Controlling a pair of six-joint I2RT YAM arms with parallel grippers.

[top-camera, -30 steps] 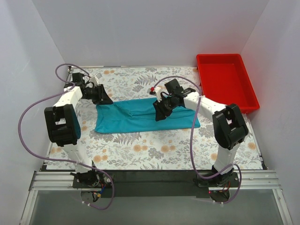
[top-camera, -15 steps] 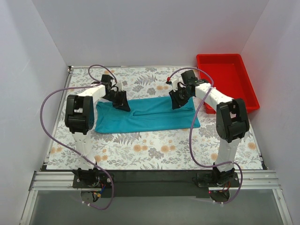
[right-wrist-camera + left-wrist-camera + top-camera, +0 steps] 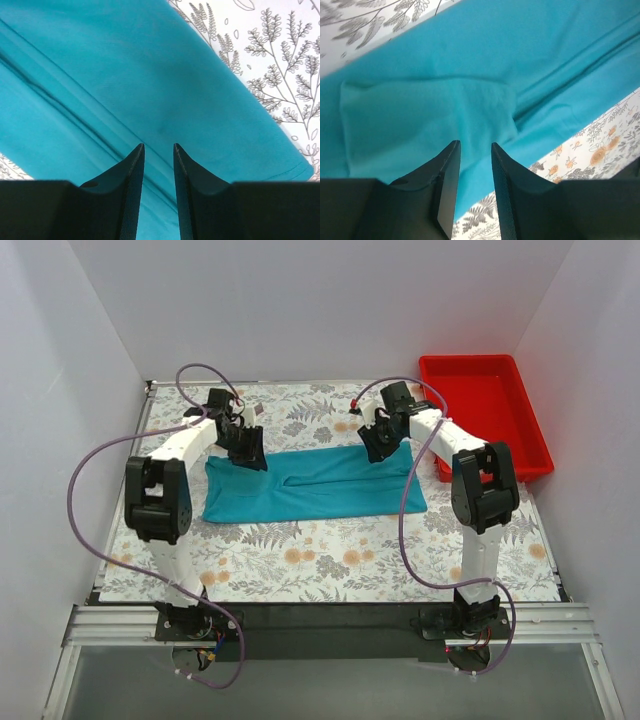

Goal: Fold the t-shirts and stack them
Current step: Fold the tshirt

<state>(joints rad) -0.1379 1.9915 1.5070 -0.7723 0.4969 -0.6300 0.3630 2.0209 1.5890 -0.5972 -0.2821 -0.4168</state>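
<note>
A teal-blue t-shirt [image 3: 310, 485] lies folded into a long flat strip across the middle of the flowered tablecloth. My left gripper [image 3: 248, 450] hovers over the strip's far left edge. Its fingers stand a little apart with nothing between them, and a folded sleeve of the shirt [image 3: 445, 75] lies below my left gripper [image 3: 475, 145]. My right gripper [image 3: 378, 445] hovers over the strip's far right edge. It is also slightly open and empty, with smooth shirt fabric [image 3: 150, 75] and a long crease below my right gripper [image 3: 159, 146].
A red plastic tray [image 3: 480, 410] stands at the back right, just right of my right arm. White walls close in the table on three sides. Flowered tablecloth [image 3: 330, 560] lies bare in front of the shirt.
The right gripper has left the shirt's middle and moved back right to its far edge. The left gripper has moved right to the far left edge. The shirt lies flatter.
</note>
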